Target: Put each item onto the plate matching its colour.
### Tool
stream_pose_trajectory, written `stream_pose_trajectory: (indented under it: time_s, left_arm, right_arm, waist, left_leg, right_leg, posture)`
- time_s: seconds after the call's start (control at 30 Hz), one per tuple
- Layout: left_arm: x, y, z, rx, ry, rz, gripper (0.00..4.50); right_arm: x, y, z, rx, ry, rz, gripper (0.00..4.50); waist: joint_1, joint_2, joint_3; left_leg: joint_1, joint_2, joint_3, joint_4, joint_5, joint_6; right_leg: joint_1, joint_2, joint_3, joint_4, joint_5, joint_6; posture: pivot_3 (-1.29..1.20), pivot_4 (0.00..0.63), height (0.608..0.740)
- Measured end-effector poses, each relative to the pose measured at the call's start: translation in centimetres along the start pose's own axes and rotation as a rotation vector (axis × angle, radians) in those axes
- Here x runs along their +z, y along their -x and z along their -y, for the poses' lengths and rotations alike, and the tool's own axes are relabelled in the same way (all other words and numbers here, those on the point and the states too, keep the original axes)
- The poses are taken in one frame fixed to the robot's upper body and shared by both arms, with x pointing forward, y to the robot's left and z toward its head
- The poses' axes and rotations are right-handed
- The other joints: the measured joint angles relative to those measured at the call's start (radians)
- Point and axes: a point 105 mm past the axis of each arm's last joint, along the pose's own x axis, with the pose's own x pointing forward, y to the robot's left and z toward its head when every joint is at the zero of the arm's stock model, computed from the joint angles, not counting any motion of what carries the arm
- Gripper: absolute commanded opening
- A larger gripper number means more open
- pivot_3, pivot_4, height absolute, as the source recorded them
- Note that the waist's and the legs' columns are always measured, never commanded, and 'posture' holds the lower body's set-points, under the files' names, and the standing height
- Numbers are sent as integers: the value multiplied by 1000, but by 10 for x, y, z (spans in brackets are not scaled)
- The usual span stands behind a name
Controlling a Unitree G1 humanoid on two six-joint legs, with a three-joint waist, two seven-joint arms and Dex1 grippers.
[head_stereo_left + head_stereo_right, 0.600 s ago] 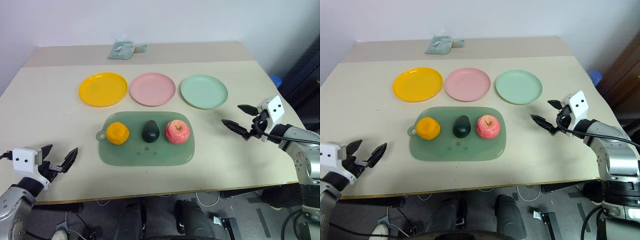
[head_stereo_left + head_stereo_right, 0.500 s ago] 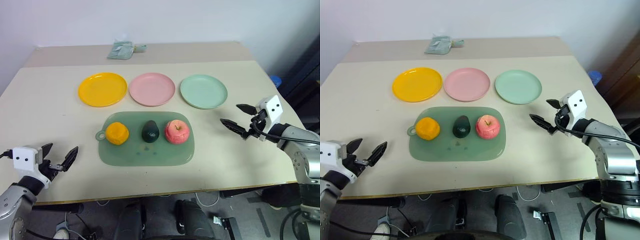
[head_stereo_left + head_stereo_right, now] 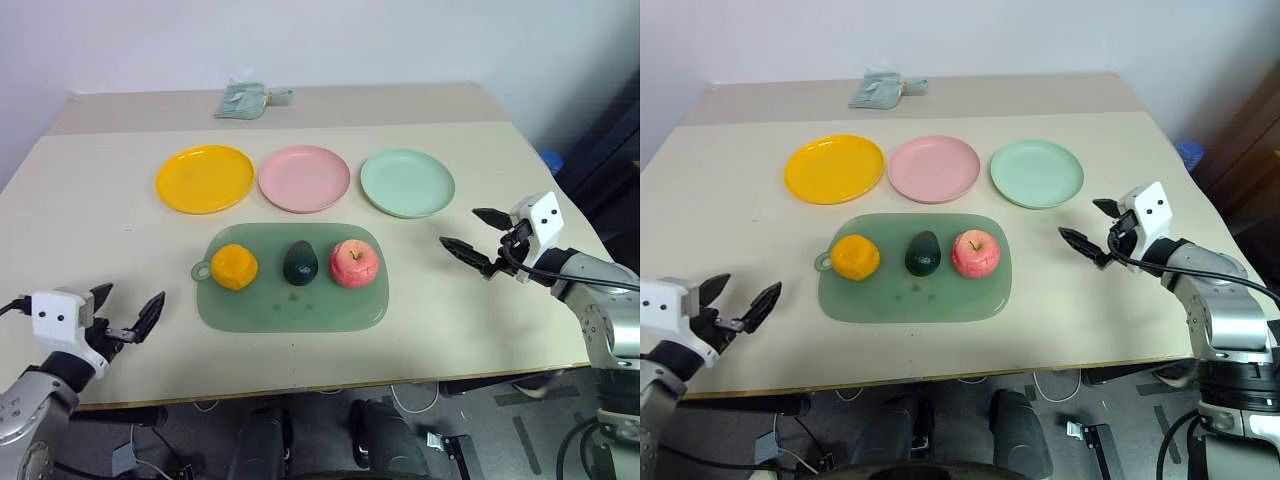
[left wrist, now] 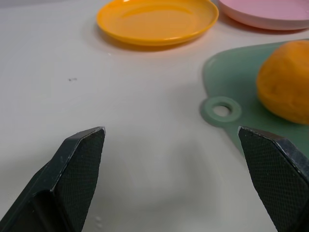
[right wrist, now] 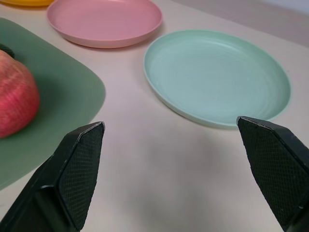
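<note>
The orange fruit (image 3: 235, 267), avocado (image 3: 300, 262) and apple (image 3: 354, 263) sit in a row on the green board (image 3: 290, 305), no writing legible. The left hand (image 3: 125, 317) and right hand (image 3: 476, 235) flank it, fingers apart, empty, above the desk (image 3: 90, 210).

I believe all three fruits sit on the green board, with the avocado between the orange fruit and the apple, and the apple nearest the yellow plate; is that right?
Not quite: the left eye view shows the apple at the board's right end, nearest the pink plate and mint plate. The orange fruit lies nearest the yellow plate. The avocado is between them.
</note>
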Motion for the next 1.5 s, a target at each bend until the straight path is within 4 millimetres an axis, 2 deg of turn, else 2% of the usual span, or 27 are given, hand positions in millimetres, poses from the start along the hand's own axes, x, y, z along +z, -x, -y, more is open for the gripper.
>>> stream_pose_trajectory:
  time_s: [0.13,0.33,0.47,0.63,0.77,0.9,1.17,1.4,1.5]
  left_arm:
    - [3,-6,10,-57,2,-9,4494]
    - [19,-26,29,-211,-27,15,4494]
    - [31,-42,30,-270,-74,37,4494]
    - [29,-59,43,-399,-76,8,4494]
    - [27,-69,52,-477,-78,-13,4494]
    - [30,-77,61,-539,-94,-15,4494]
    - [28,-93,77,-587,-151,-56,4494]
    - [21,-96,84,-607,-149,-115,4494]
    - [23,-98,85,-602,-147,-122,3614]
  right_arm:
    - [6,-1,1,4,1,24,4483]
    - [20,-1,-21,120,-31,64,4483]
    - [35,-5,-50,207,-14,109,4483]
    - [45,-4,-86,320,-28,128,4483]
    - [47,1,-113,407,-35,120,4483]
    - [47,3,-132,445,-47,120,4483]
    - [44,-2,-141,419,-95,135,4483]
    - [44,-6,-148,417,-111,142,4483]
    - [44,-7,-150,419,-118,142,4500]
  waist:
    - [0,0,0]
    - [1,0,0]
    - [0,0,0]
    - [0,0,0]
    - [3,0,0]
    - [1,0,0]
    - [2,0,0]
    - [1,0,0]
    - [2,0,0]
  left_leg:
    - [0,0,0,0,0,0]
    - [0,0,-1,0,0,0]
    - [0,0,0,0,0,0]
    - [0,0,0,0,0,0]
    - [0,0,0,0,0,0]
    - [0,0,0,0,0,0]
    - [0,-1,0,0,0,0]
    - [0,0,-1,0,0,0]
    - [0,0,-1,1,0,0]
  right_leg:
    - [0,1,0,0,0,0]
    - [0,1,0,0,0,0]
    - [0,1,0,1,0,0]
    - [0,1,0,1,0,0]
    - [0,1,0,1,0,0]
    - [0,1,0,1,0,0]
    - [0,1,0,1,0,0]
    - [0,2,0,1,0,0]
    - [0,1,0,1,0,0]
  posture:
    - [0,150,740]
    - [0,150,740]
    - [0,150,740]
    - [0,150,740]
    - [0,150,740]
    - [0,150,740]
    - [0,150,740]
    - [0,150,740]
    - [0,150,740]
